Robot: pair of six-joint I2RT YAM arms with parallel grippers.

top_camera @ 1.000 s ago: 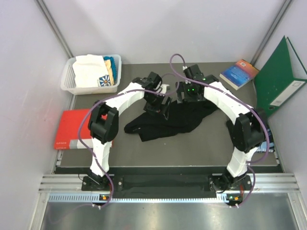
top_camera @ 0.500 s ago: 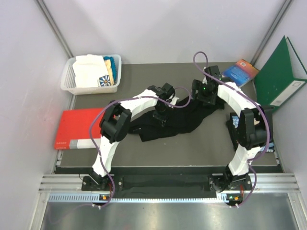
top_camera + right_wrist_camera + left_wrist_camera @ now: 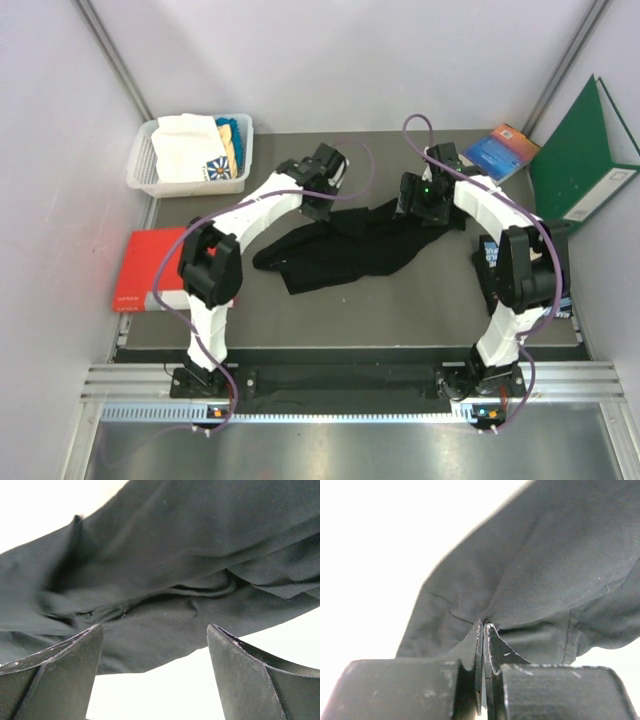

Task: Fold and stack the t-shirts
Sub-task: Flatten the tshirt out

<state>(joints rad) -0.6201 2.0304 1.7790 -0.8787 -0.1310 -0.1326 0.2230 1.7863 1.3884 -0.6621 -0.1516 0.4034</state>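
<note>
**My count of everything in view**

I see two robot arms: one left arm [image 3: 262, 205] and one right arm [image 3: 482, 207]. There are two black t-shirts [image 3: 340, 250]. One white basket [image 3: 140, 168] holds at least two more shirts, a white t-shirt [image 3: 185, 145] and a teal t-shirt [image 3: 233, 130]; I cannot tell whether others lie beneath. There are two books, a red book [image 3: 150, 265] and a blue book [image 3: 497, 153], and one green folder [image 3: 580, 165].

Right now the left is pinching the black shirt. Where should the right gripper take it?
Probably the raised fold at the shirt's right end, just ahead of the open right gripper. Come down from above, straddling that ridge; the left gripper is shut on cloth further left.
</note>
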